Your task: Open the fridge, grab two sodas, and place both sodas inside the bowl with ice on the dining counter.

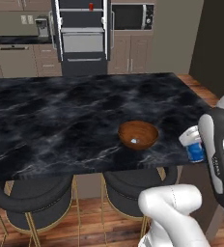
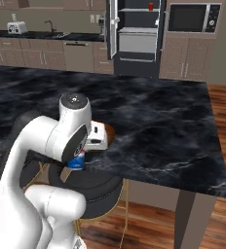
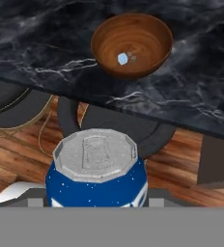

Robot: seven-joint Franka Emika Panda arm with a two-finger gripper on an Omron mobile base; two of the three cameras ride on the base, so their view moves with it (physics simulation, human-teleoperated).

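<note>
Blue soda (image 3: 96, 176) fills the hand view, clamped in the gripper (image 1: 195, 144) just off the dining counter (image 1: 61, 111) edge; carry step underway; next, swing over the bowl (image 3: 132, 45) and release; red can (image 1: 91, 6) waits in the open fridge (image 1: 83, 34).

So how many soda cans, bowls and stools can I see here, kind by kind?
Soda cans: 2, a blue can at the gripper and a red can in the open fridge
Bowls: 1, the brown bowl on the counter
Stools: 2
Total: 5
</note>
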